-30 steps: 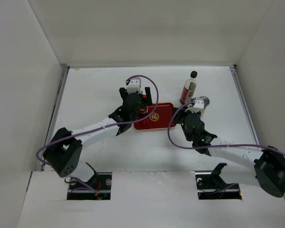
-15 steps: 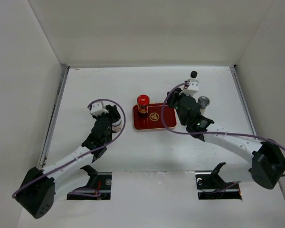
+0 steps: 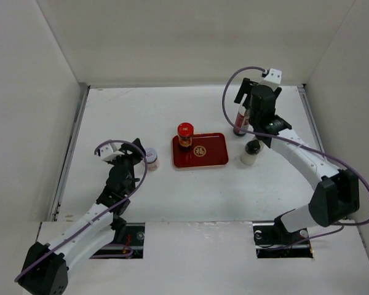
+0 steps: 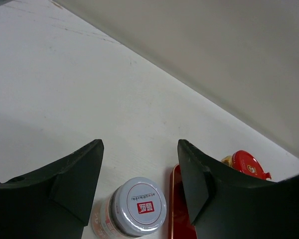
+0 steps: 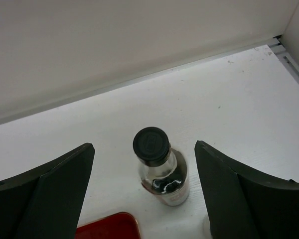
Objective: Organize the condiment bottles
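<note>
Both open, empty, I see: left gripper (image 4: 139, 147) by cropped jar (image 4: 139, 206) beside tray (image 3: 216, 153); right gripper (image 5: 144, 145) facing bottle (image 5: 164, 181), half-hidden from above.

tall bottle (image 3: 239, 123) half hidden behind right arm (image 3: 298, 150), silver-lidded jar (image 4: 133, 211) base cut off below

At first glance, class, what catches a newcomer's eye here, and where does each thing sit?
The flat red tray with a gold emblem sits mid-table, a short red-lidded jar standing on its far left corner. The tall slim black-capped bottle stands beyond the tray's far right corner, framed by the open right gripper. The silver-grey-lidded jar stands off the tray's left edge, just ahead of the open left gripper.
</note>
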`<action>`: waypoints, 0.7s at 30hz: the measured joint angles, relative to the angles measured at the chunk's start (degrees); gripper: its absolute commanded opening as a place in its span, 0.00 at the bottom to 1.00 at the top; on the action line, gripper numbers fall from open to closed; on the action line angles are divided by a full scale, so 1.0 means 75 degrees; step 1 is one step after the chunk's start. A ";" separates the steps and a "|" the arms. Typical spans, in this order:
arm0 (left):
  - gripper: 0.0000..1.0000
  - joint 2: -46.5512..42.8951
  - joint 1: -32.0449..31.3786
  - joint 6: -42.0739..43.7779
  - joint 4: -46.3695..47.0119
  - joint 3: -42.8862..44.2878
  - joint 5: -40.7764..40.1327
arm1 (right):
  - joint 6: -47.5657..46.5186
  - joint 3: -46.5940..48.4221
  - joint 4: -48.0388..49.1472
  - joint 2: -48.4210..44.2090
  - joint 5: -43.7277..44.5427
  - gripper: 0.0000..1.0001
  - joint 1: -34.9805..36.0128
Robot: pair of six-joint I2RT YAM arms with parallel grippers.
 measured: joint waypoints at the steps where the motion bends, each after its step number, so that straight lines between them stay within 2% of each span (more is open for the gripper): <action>1: 0.62 0.0000 0.0000 -0.0023 -0.0003 -0.0003 0.0006 | -0.0076 0.0172 -0.0143 0.0140 -0.0044 0.89 -0.0076; 3: 0.63 -0.0015 0.0000 -0.0070 0.0003 -0.0003 0.0023 | -0.0160 0.0440 -0.0367 0.0391 -0.0160 0.87 -0.0201; 6: 0.66 -0.0020 0.0009 -0.0134 0.0000 -0.0003 0.0029 | -0.0242 0.0697 -0.0618 0.0699 -0.0358 0.77 -0.0332; 10: 0.68 -0.0012 0.0009 -0.0204 0.0003 -0.0003 0.0058 | -0.0280 0.0839 -0.0816 0.1026 -0.0487 0.68 -0.0484; 13: 0.69 0.0055 0.0020 -0.0239 0.0006 -0.0003 0.0082 | -0.0297 0.0842 -0.0953 0.1137 -0.0557 0.55 -0.0525; 17: 0.69 0.0070 0.0023 -0.0268 0.0009 -0.0006 0.0111 | -0.0329 0.0871 -0.0973 0.1256 -0.0615 0.32 -0.0530; 21: 0.71 0.0154 0.0044 -0.0286 0.0009 -0.0006 0.0122 | -0.0414 0.0880 -0.0906 0.1265 -0.0597 0.26 -0.0510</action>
